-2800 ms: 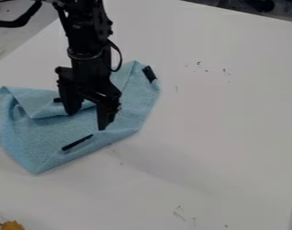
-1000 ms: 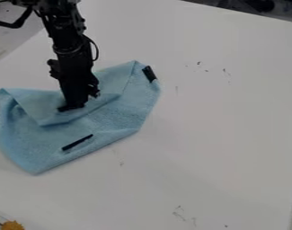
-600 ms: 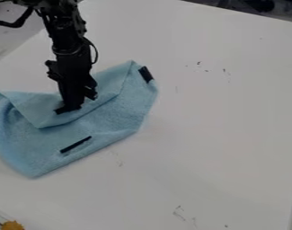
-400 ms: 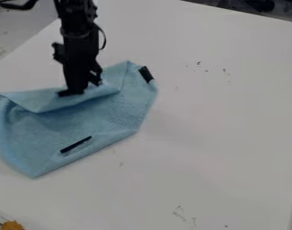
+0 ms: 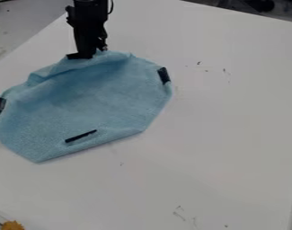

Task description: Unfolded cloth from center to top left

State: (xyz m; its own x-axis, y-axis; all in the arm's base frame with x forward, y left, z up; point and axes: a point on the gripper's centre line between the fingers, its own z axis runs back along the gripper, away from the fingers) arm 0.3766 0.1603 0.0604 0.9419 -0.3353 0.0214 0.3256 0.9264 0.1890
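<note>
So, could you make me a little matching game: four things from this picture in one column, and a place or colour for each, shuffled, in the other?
Things:
1. Gripper
2. Cloth
3. Table
4. Orange-yellow object

Places and colours:
A. White
B. Bottom left corner of the view
C. Light blue
D. At the cloth's upper edge

Right pairs: 1-D, 2-C, 3-A, 4-B

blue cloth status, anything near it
Gripper shut on blue cloth at its far edge; cloth mostly spread, rumpled near the grip; orange object at view's lower left, off the cloth.
</note>
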